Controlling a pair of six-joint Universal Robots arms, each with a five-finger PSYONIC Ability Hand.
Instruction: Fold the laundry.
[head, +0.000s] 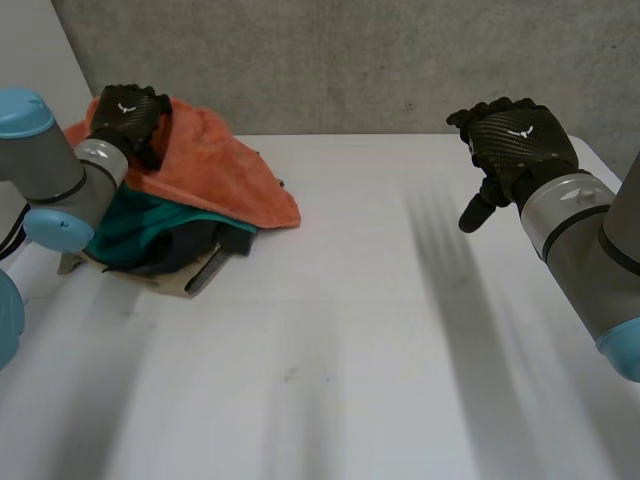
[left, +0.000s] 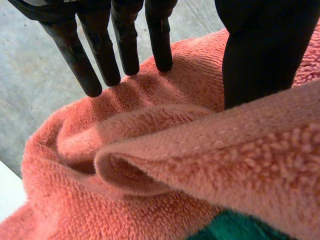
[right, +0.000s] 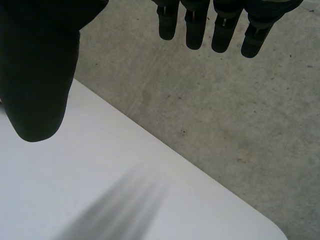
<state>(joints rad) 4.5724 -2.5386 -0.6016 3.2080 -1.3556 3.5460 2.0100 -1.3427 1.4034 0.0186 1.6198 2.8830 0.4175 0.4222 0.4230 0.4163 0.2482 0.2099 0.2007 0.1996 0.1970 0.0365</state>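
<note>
Left robot hand (head: 127, 115), fingers straight, touches orange towel (head: 232, 178); right robot hand (head: 520, 145) hovers spread.

No text, label or number can be read.

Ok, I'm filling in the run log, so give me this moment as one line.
left hand: open, on orange towel atop laundry pile | right hand: open, over white table, holding nothing | folding: not started
</note>
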